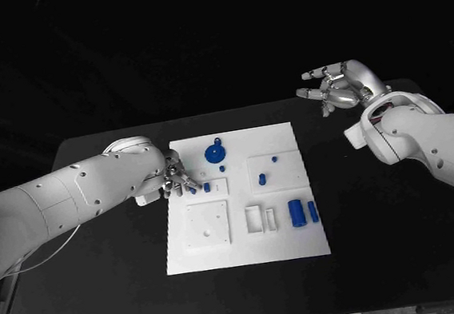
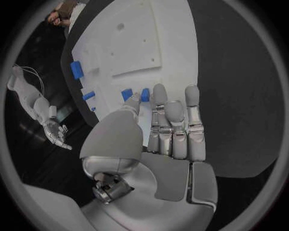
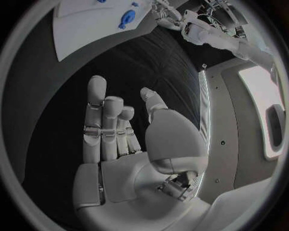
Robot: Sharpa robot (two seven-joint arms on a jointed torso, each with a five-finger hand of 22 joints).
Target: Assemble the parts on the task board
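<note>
A white task board (image 1: 246, 243) lies in the middle of a black desk (image 1: 393, 244), with small blue parts (image 1: 297, 213) scattered on it. The left hand (image 1: 172, 178) rests at the board's left edge, fingers (image 2: 159, 103) extended over two blue parts, gripping nothing. The right hand (image 1: 339, 87) hovers well apart, fingers (image 3: 96, 101) spread, empty.

Matt white plastic task board (image 1: 247, 247), smooth blue plastic parts (image 1: 297, 213), matt black table (image 1: 415, 240).
</note>
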